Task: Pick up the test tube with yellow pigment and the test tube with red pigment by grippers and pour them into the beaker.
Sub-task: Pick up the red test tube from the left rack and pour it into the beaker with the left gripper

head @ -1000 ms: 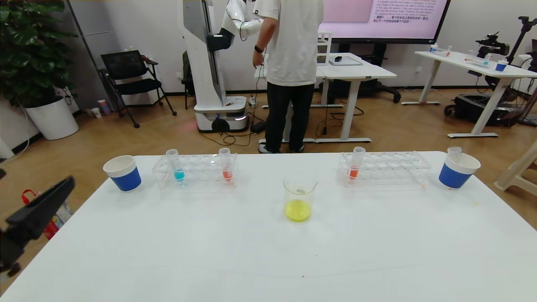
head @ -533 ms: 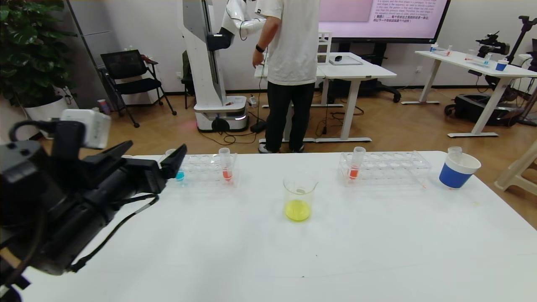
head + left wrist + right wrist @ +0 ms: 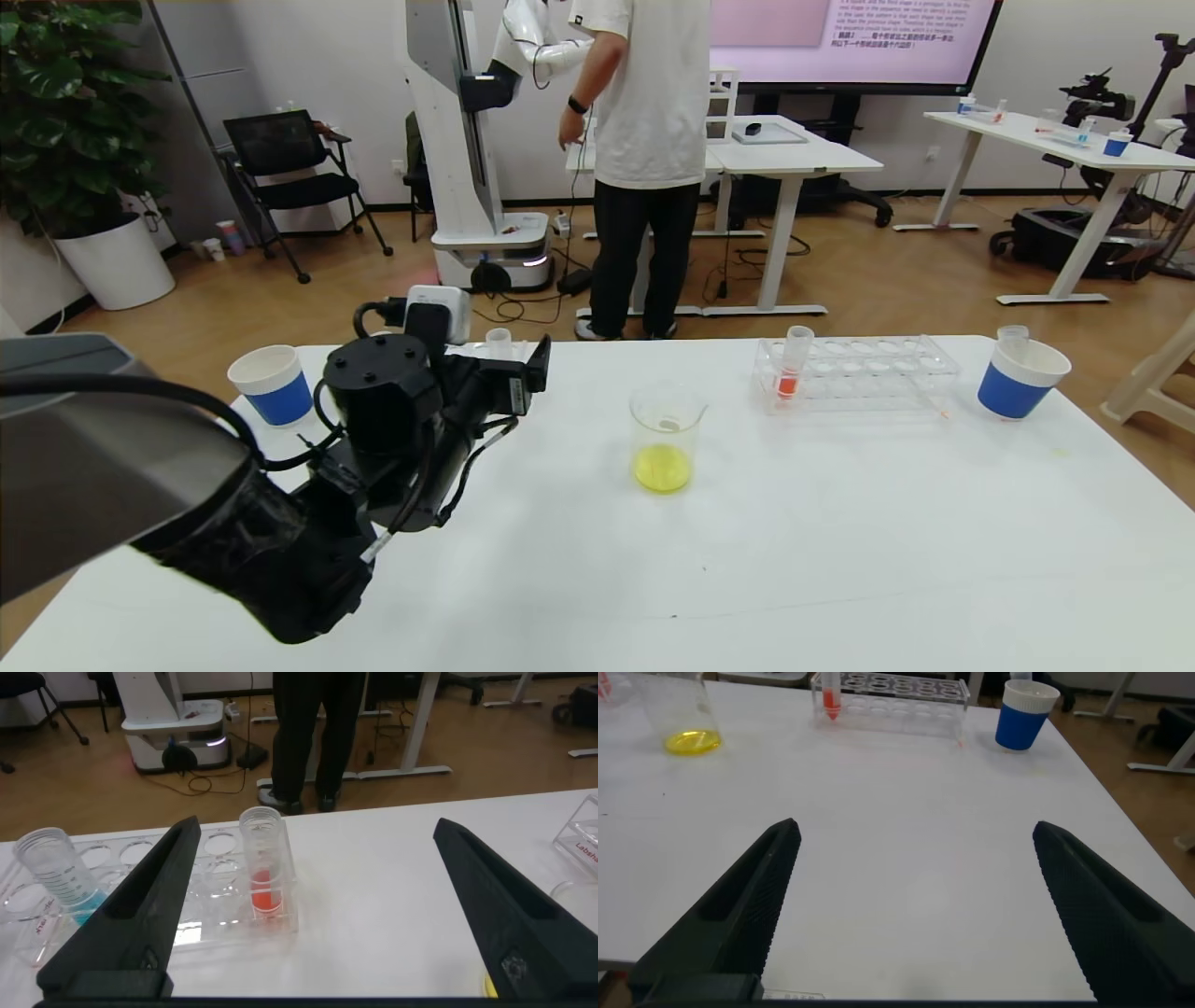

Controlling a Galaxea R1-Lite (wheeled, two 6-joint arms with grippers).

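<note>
wood floor, white desks

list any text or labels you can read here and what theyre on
Wall screen: lines of dark text, too small to read.
Right rack: a red label at the frame edge, cut off and blurred, not readable.
Blue tube: graduation marks only, no digits legible.
Cups, beaker: no text visible.

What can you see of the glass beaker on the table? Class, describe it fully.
The beaker is small, clear and looks like glass, with a pouring lip at its rim. It stands upright near the middle of the white table, apart from the racks and cups. A shallow layer of bright yellow liquid sits at its bottom; above that it is empty. Nothing touches it except the table.
</note>
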